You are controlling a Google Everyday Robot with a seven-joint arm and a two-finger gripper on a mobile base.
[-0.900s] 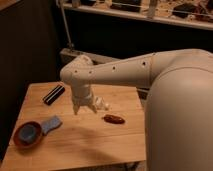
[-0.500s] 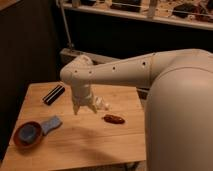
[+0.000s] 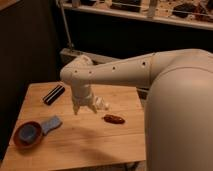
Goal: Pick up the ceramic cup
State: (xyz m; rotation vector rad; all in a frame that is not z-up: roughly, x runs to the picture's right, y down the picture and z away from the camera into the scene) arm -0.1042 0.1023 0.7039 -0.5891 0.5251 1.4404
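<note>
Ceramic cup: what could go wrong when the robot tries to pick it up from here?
1. The ceramic cup appears to sit inside the brown bowl. The open tool, which hovers over mid-table to the cup's right, might clamp the bowl's rim instead, or lift both together.
2. The flat blue-grey piece lies against the bowl on the tool's side, so a low sideways approach would probably push it into the bowl.

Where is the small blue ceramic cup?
Camera view: cup sits in the reddish-brown bowl, front left, beside the flat blue-grey piece; open gripper hovers farther right.
</note>
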